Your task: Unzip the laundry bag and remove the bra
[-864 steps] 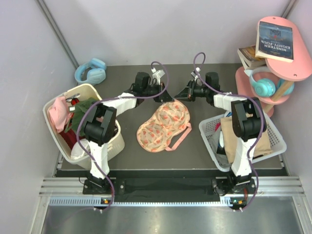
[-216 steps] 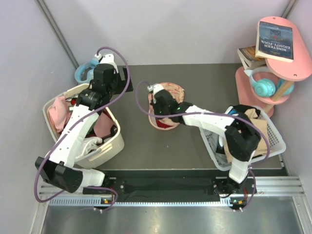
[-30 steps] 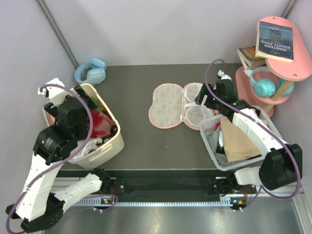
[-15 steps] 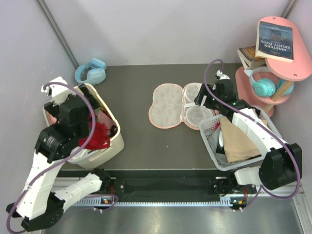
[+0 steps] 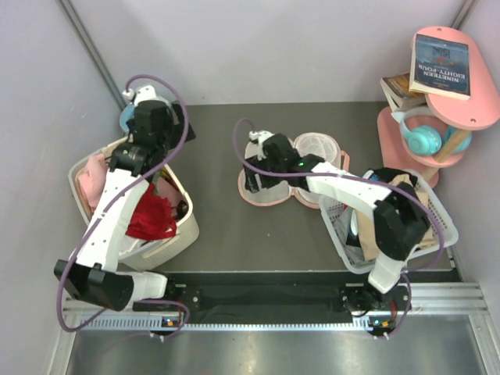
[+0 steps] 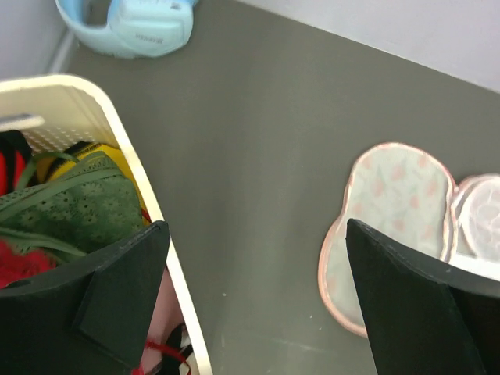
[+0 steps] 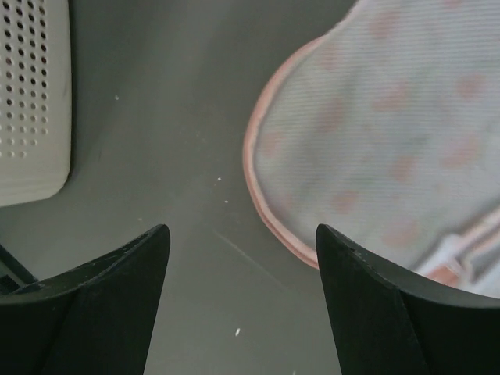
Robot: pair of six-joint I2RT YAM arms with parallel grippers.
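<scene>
The laundry bag (image 5: pixel 315 148) is lying unzipped and spread open on the tabletop (image 5: pixel 211 133). The right gripper (image 7: pixel 242 234) is hovering over its pink-trimmed edge, fingers wide apart and empty. The left gripper (image 6: pixel 256 234) is hanging just as wide and empty beside the cream basket (image 5: pixel 186 228), where the red bra (image 5: pixel 152 219) is lying.

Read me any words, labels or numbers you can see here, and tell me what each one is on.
"NINETEEN EIGHTY-FOUR": on the cover of the dark book on the pink shelf.
Smaller print on that cover: too small to read.
Marking on the blue headphones: blurred, unreadable.
</scene>
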